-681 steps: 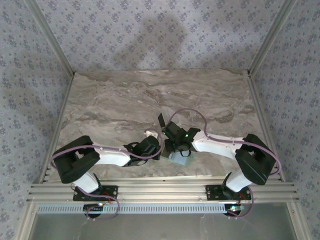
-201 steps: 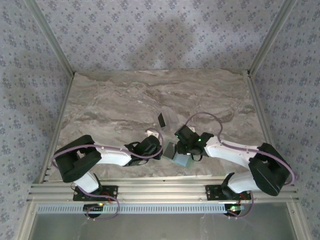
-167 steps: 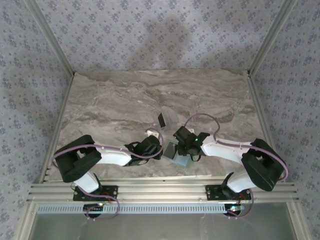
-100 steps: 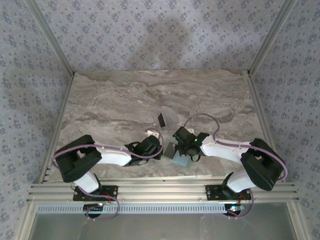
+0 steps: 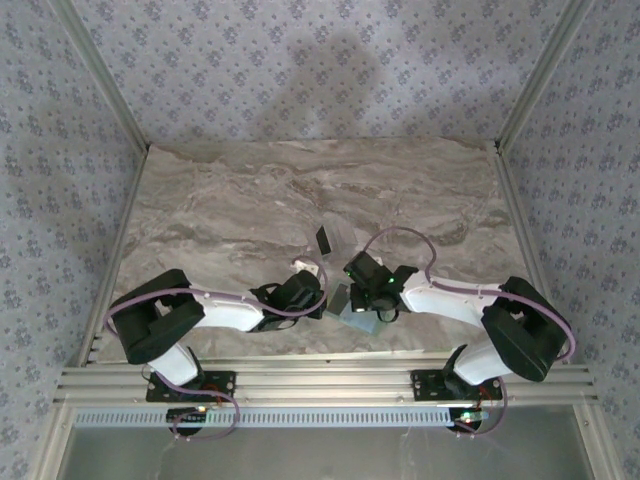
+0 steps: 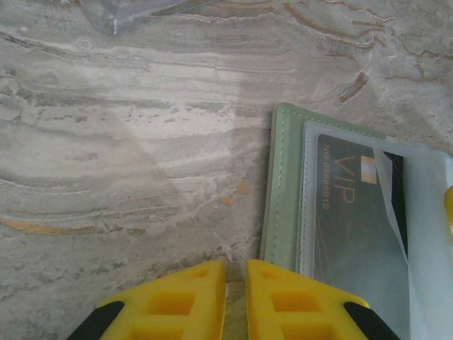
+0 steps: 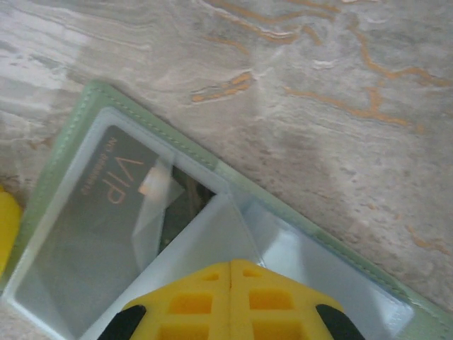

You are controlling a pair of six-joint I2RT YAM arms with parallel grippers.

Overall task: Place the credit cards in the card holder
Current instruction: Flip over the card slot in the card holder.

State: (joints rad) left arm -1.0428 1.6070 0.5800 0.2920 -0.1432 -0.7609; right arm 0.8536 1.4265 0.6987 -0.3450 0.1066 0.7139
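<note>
Card holder [image 6: 283,184] looks soft and floppy to us, its credit card [image 6: 347,212] stiff and slick, best pinched by an edge; right fingers [image 7: 191,297] together, left fingers [image 6: 177,297] barely apart.

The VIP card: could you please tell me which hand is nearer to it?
Right. The right hand hangs shut over the clear pocket covering the VIP card; the left hand sits at the card holder's green edge.
</note>
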